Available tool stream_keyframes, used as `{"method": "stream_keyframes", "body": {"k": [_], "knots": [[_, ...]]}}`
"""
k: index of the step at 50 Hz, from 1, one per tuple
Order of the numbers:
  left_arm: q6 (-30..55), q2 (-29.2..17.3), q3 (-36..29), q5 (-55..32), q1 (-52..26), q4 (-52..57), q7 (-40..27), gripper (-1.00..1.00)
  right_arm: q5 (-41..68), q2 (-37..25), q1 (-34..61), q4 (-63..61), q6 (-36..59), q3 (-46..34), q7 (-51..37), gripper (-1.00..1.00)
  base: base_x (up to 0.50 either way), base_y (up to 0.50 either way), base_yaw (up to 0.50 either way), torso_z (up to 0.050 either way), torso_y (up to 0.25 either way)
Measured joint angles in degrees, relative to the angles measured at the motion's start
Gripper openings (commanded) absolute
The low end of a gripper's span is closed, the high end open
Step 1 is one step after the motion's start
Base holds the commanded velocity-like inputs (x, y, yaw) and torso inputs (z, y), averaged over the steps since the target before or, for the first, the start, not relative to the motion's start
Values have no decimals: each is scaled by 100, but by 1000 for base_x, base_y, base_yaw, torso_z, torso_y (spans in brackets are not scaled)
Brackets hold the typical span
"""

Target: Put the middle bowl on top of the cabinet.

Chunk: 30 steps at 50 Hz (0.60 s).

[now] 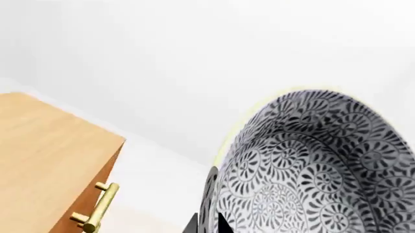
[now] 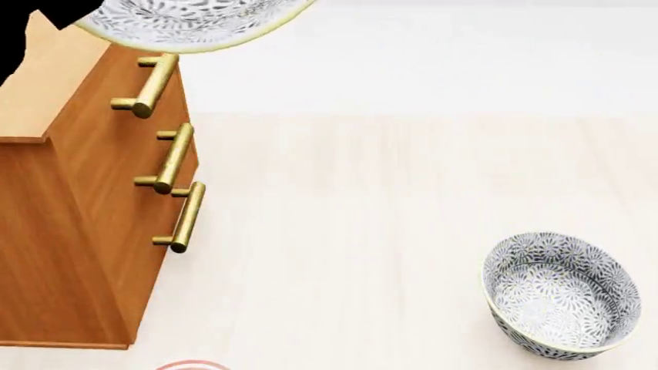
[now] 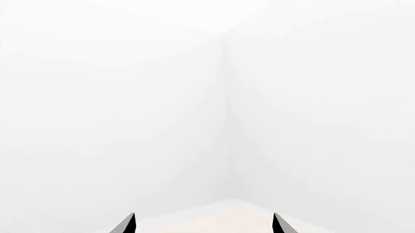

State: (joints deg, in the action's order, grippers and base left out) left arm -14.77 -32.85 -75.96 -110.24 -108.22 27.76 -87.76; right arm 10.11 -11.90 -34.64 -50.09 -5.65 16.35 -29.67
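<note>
My left tool (image 1: 206,221) holds the bowl (image 1: 314,167) aloft: in the left wrist view the patterned inside fills the frame beside the cabinet (image 1: 48,160), with a dark finger (image 1: 211,194) pressed against the bowl's near wall, so I read the tool as clenched on the bowl's wall, though only slivers of the fingers show. From my head camera, the same bowl appears at the top edge of the frame, cut off by it, its cream rim overlapping the cabinet's front upper corner and the first brass handle (image 2: 147,83); whether it is over the light wood top (image 2: 36,92) or just in front of it I cannot tell from this angle, and nothing shows it resting on the wood. The cabinet stands at my left on the pale floor (image 2: 360,231), its three handles stacked down the orange-brown front. A second bowl (image 2: 562,295) of the same grey-and-white pattern sits upright on the floor at my lower right, well apart from the cabinet. A sliver of a red-ringed plate (image 2: 190,364) peeks in at the bottom edge near the cabinet's foot. My right tool (image 3: 203,224) points at a bare white corner of the room; its two dark fingertips (image 3: 126,224) stand wide apart with nothing between them, released.
</note>
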Motion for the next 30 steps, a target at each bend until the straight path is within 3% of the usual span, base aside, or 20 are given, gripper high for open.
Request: {"method": "stream_keyframes", "body": {"k": [5, 12, 21, 30], "knots": [[-1025, -226, -883, -761, -443, -478, -69, -100, 8, -17, -10, -12, 7, 0, -11, 100, 0, 0, 0, 0, 0], [-1877, -363, -1623, -1701, -761, -1224, -121, -100, 12, -40, -4, 1, 9, -9, -24, 100, 0, 0, 0, 0, 0], [-2406, -439, -2019, -2568, -903, -1943, -67, -100, 7, -71, 20, 18, 31, -33, -42, 100, 0, 0, 0, 0, 0], [-2428, -435, -2257, -3036, -1011, -2650, 33, -100, -10, -91, 26, 14, 47, -60, -64, 100, 0, 0, 0, 0, 0]]}}
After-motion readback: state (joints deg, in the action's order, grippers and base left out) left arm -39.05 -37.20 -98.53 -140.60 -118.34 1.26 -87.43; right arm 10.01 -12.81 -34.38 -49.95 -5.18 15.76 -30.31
